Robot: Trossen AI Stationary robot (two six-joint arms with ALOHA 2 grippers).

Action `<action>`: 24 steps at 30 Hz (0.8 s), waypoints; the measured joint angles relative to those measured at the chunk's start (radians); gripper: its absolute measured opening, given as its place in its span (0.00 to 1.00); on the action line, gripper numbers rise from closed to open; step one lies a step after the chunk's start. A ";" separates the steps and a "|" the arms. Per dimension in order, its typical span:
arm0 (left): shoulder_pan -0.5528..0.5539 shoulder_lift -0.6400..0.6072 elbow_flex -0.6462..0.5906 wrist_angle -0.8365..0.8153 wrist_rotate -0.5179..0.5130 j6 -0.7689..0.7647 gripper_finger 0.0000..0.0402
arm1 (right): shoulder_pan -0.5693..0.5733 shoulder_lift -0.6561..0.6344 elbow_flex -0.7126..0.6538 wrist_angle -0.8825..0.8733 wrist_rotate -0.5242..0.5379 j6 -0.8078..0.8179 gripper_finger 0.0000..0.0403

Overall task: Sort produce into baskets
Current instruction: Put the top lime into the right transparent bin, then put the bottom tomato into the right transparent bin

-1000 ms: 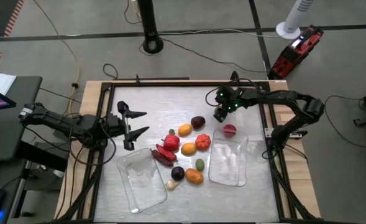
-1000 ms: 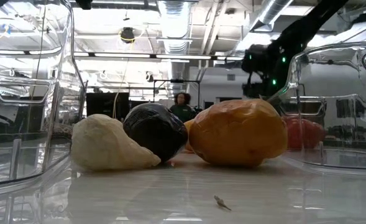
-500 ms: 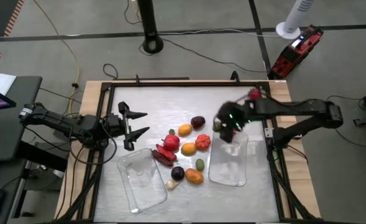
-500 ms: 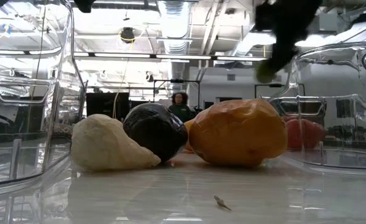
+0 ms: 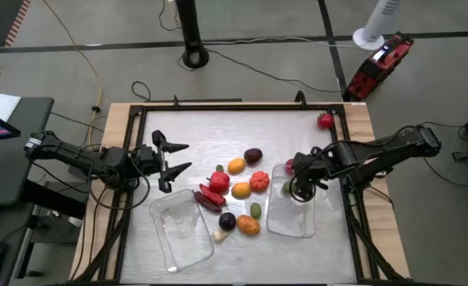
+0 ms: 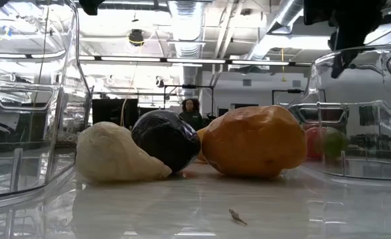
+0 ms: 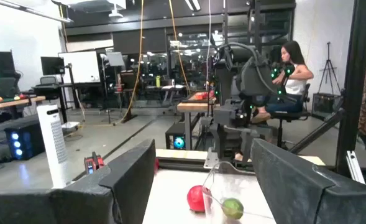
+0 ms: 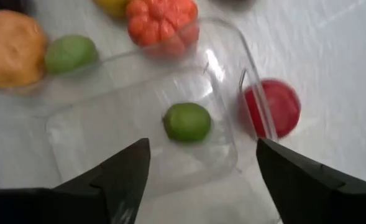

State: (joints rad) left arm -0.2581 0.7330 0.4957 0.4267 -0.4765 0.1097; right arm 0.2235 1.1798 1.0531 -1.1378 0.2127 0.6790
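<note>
The produce lies in a loose pile (image 5: 237,191) at mid-table between two clear baskets. A green piece (image 8: 186,121) rests on the floor of the right basket (image 5: 293,222), near its far left corner. A red piece (image 8: 276,107) sits on the table just outside that corner. My right gripper (image 8: 201,168) hangs open above the green piece, pointing steeply down, touching nothing. The left basket (image 5: 182,230) holds nothing I can see. My left gripper (image 5: 186,156) waits open and level at the table's left side.
An orange pumpkin-like piece (image 8: 161,15), a green piece (image 8: 71,53) and an orange piece (image 8: 12,46) lie just left of the right basket. A small red piece (image 5: 324,121) sits at the table's far right corner. A person (image 7: 288,68) sits beyond the table.
My right gripper has swung from the table's far side toward the near edge, carrying the green piece over the right basket. It has let go of the piece, which now lies inside that basket.
</note>
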 joint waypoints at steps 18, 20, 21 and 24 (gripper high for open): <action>0.000 0.000 0.000 -0.022 -0.001 -0.020 0.63 | -0.558 0.022 -0.081 -0.014 -0.131 -0.221 0.81; 0.000 0.000 0.000 -0.027 -0.001 -0.019 0.63 | -0.633 0.048 -0.083 0.011 -0.180 -0.277 0.81; 0.000 0.000 0.000 -0.028 0.000 -0.018 0.63 | -0.661 0.065 -0.083 0.023 -0.199 -0.304 0.81; 0.000 0.000 0.000 -0.027 -0.001 -0.017 0.63 | -0.714 0.132 -0.083 0.054 -0.237 -0.370 0.81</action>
State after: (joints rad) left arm -0.2581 0.7330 0.4953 0.3992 -0.4770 0.0925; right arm -0.4907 1.3114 0.9703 -1.0839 -0.0243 0.3094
